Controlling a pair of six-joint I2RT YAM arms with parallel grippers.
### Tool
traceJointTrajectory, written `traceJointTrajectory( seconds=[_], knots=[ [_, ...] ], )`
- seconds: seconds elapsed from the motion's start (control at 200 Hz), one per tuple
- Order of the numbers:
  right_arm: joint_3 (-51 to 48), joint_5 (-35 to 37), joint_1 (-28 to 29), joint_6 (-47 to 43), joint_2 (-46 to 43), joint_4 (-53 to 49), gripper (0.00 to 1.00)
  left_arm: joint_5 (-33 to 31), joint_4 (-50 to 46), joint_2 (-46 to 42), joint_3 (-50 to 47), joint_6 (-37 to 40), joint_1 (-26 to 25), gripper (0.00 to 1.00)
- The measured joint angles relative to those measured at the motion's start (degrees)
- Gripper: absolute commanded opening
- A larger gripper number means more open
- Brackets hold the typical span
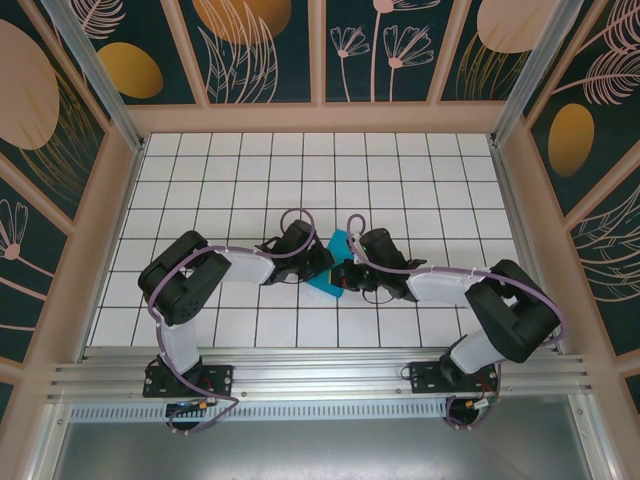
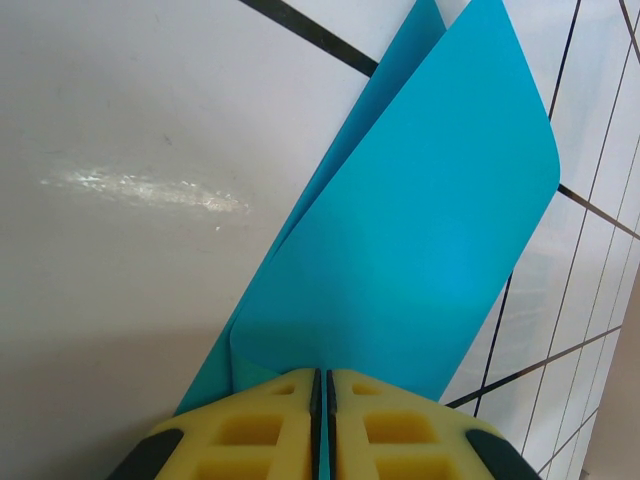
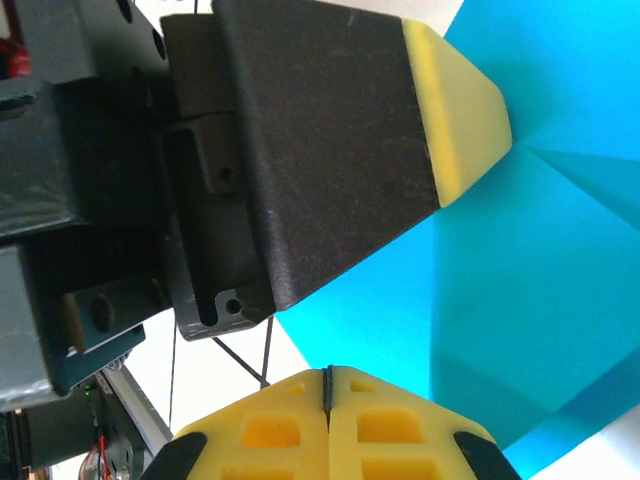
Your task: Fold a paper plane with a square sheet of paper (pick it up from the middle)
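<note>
Paper (image 2: 420, 230) teal, folded double, edge curled.

Left end effector (image 2: 322, 378) was pinched shut on the folded paper (image 2: 420, 230), which curled above the tiled counter (image 2: 130, 300).

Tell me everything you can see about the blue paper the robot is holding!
The paper is thin, smooth, plain teal-blue. It is folded over into layers, with one rounded loose corner in the left wrist view and sharp creases in the right wrist view. It is near the middle of the white tiled table. The left gripper is shut on its edge. The right gripper is shut by its edge; whether it pinches the paper is unclear.
</note>
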Motion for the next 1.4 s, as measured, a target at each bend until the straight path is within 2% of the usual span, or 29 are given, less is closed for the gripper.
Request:
traceJointTrajectory(
  seconds=[0.355,0.806,1.171,1.401],
  knots=[
    [-0.02,-2.38,-1.95,3.41,3.48,0.07,0.04,0.02,0.0,0.0,0.0,0.48,0.0,0.15],
    [-0.63,-2.36,-1.95,2.82,3.85,-0.5,0.06,0.02,0.02,0.0,-0.04,0.52,0.0,0.15],
    [3.48,-2.01,0.48,-0.59,3.85,-6.12,0.07,0.02,0.02,0.0,-0.04,0.55,0.0,0.15],
    [4.07,0.7,0.9,-1.57,3.96,-9.31,0.06,0.02,0.02,0.0,-0.04,0.55,0.0,0.15]
  ],
)
